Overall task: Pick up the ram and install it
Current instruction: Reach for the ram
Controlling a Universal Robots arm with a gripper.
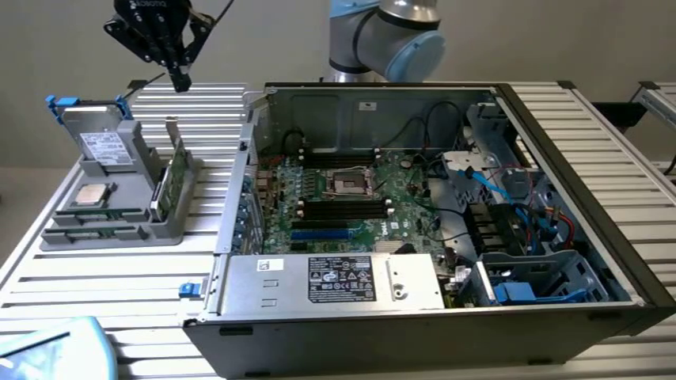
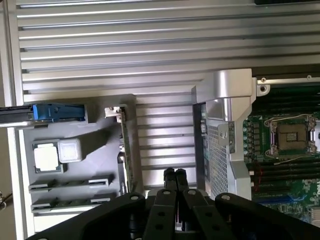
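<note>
on ribbed metal table | grey tray with ram | open computer case

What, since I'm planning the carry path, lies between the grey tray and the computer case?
Nothing but bare ribbed table separates the tray and the case, clearest in the wrist view.

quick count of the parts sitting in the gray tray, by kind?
In the gray tray:
hard drive: 1
CPU chip: 1
expansion card: 1
ram sticks: 2, lying in the front slots; the nearer one is hard to make out
Total: 5
</note>
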